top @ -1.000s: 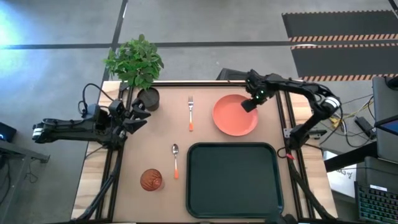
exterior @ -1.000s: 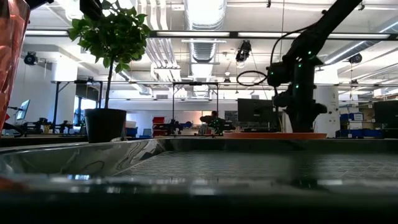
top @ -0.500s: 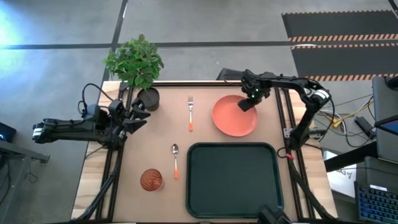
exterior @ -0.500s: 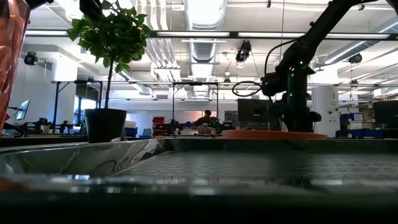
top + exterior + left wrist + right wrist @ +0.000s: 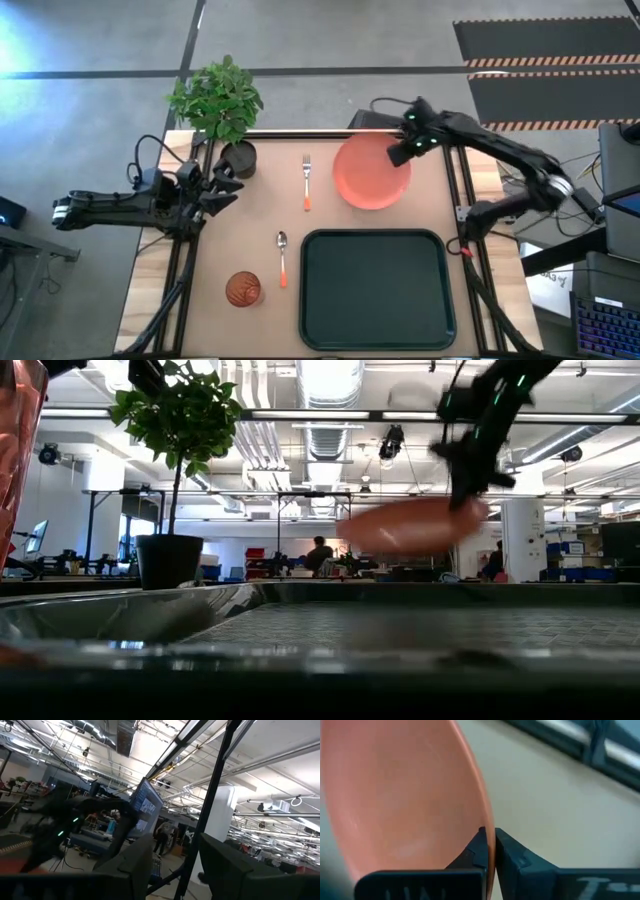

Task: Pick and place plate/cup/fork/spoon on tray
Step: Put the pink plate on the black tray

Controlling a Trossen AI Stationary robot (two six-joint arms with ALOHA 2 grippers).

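Observation:
The coral-orange plate (image 5: 368,172) hangs over the table's far right part, with my right gripper (image 5: 400,152) shut on it. In the low view the plate (image 5: 410,525) is clear of the table and tilted. The dark tray (image 5: 375,290) lies at the near right. The fork (image 5: 306,180) lies at the far middle, and the spoon (image 5: 283,258) lies left of the tray. The red-brown cup (image 5: 243,289) stands near the front left. My left gripper (image 5: 225,185) waits open at the table's left edge. My right gripper pinches the plate's rim (image 5: 490,837) between its two fingers, at the plate's far right side. The fingers (image 5: 465,495) slant down at it from the far right. The plate is lifted clear and tilted, its held side highest.
A potted plant (image 5: 238,155) stands at the far left corner, close to my left gripper. Bare tabletop lies between the fork and the tray's far rim.
My right gripper has risen from the table with the plate. The plate lay flat a second ago. It now hangs clear and tilted, shifted a little toward the table's far edge and its left.

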